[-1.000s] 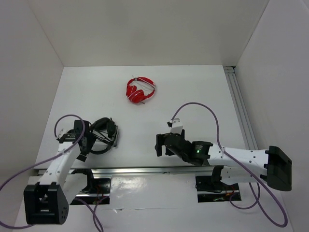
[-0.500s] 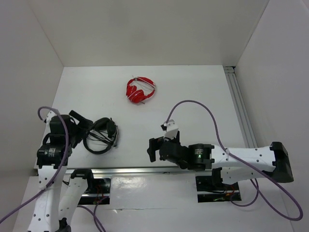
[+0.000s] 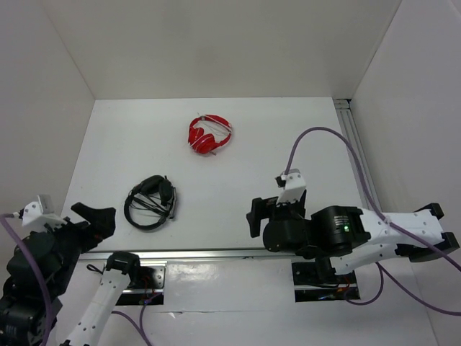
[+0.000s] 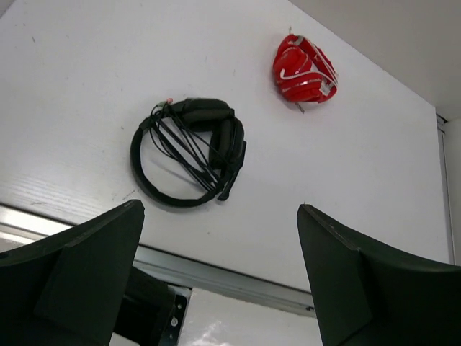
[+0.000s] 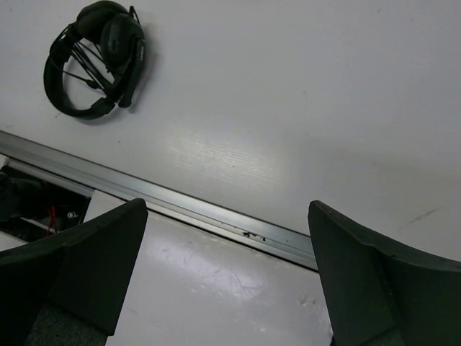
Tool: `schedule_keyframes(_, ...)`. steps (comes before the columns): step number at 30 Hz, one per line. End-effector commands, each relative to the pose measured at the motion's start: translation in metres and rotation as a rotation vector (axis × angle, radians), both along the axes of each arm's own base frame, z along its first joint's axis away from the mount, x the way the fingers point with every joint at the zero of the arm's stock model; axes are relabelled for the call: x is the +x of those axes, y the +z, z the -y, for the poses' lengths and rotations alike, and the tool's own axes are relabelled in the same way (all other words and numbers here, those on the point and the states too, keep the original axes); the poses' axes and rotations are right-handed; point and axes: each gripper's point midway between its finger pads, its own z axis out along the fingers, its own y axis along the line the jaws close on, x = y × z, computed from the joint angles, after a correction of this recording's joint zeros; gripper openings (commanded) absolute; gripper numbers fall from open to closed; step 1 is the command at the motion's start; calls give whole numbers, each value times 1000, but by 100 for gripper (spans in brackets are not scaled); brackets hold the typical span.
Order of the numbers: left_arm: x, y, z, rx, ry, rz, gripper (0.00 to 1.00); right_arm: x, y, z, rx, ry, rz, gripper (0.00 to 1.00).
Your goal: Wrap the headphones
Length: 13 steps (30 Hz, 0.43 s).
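Left gripper (image 3: pixel 94 218) has pulled off headphones (image 3: pixel 150 202), now in lower left corner of top view, fingers wide apart, nothing between them. Right gripper (image 3: pixel 255 216) has risen and moved to the right, also spread and empty. Headphones lie free on table (image 3: pixel 288 144), left of centre, cable looped across band. Red headphones (image 3: pixel 209 135) sit apart, upper centre. We judge wrap finished, arms retreating.
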Motion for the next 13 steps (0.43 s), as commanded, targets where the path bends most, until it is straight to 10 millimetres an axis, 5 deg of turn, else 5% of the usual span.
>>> schedule_keyframes(1,-17,-12,-8,-15,25,-64,100,8,21,36,25,-48,38,100)
schedule_keyframes(6,-38,-5,-10,-67,0,29,100,7,27,39,40,-32,35,100)
schedule_keyframes(13,-36,-12,-11,-47,-23,2,100,10,22,40,12,-47,61,100)
